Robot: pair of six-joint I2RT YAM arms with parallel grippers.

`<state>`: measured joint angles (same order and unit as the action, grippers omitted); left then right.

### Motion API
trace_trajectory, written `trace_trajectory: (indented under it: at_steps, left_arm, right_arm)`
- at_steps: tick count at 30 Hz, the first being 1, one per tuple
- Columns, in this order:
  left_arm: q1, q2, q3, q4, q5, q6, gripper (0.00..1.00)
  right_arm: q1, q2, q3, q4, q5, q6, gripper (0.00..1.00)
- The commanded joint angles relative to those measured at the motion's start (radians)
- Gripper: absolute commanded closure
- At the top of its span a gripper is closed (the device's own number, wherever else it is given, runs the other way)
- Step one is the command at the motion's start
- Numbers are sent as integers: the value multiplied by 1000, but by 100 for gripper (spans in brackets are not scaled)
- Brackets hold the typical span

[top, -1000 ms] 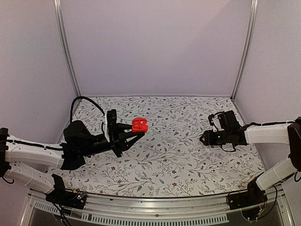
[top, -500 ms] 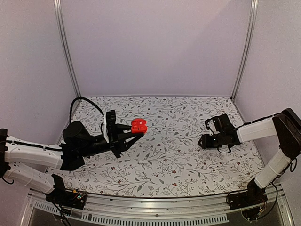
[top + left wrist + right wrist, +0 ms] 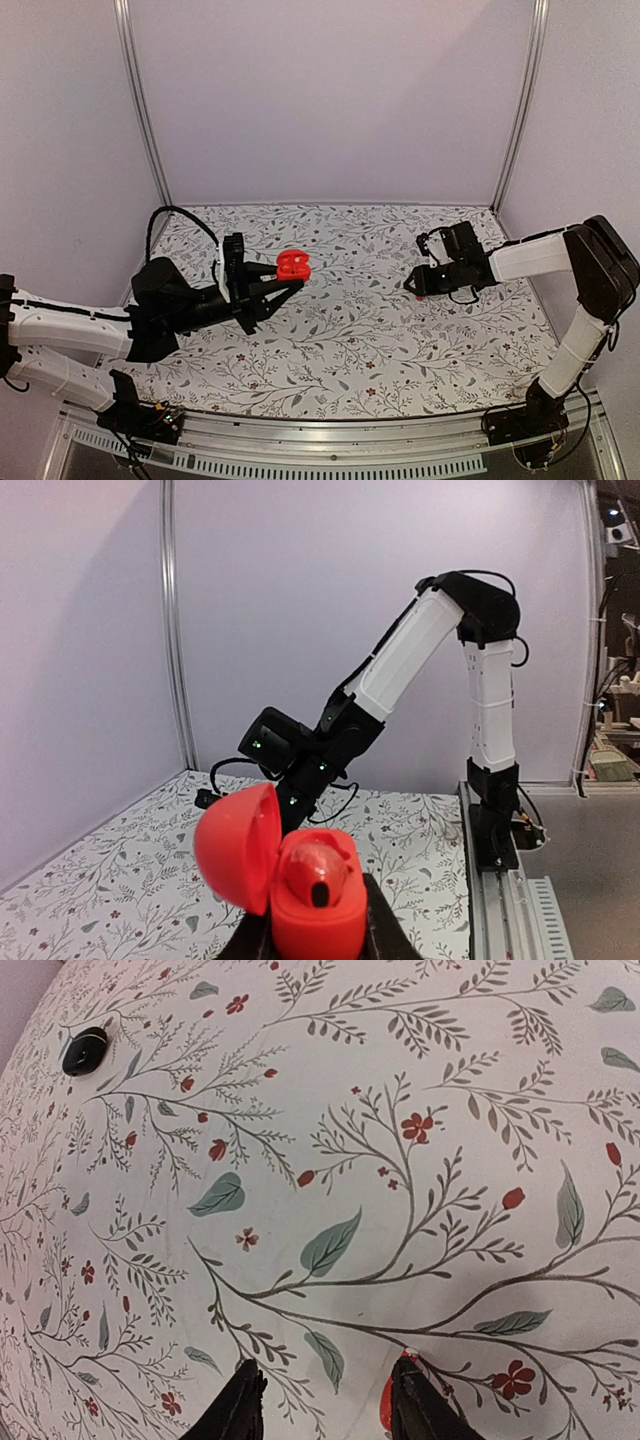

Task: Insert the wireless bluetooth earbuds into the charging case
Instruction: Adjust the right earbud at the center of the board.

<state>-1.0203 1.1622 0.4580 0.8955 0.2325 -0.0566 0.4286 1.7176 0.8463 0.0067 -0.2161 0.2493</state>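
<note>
My left gripper is shut on the base of a red charging case and holds it above the left part of the table. In the left wrist view the case stands with its lid open to the left. One glossy red earbud sits in it. My right gripper is low over the right part of the table. Its jaws stand wide apart in the right wrist view. A second red earbud lies just inside the right finger, on the table below it.
The table has a floral cloth. A small black round disc lies on it far ahead of my right gripper. Purple walls with metal posts close the back and sides. A rail runs along the near edge.
My right gripper has moved left, toward the middle of the table, and the arm has stretched out. My left gripper with the case has barely shifted.
</note>
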Motion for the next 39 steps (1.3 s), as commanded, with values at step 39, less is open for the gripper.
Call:
trace_trajectory:
  at_steps: [39]
  left_arm:
    - [16, -29, -29, 2, 3, 11, 100]
  right_arm:
    - [-64, 42, 9, -110, -196, -91, 50]
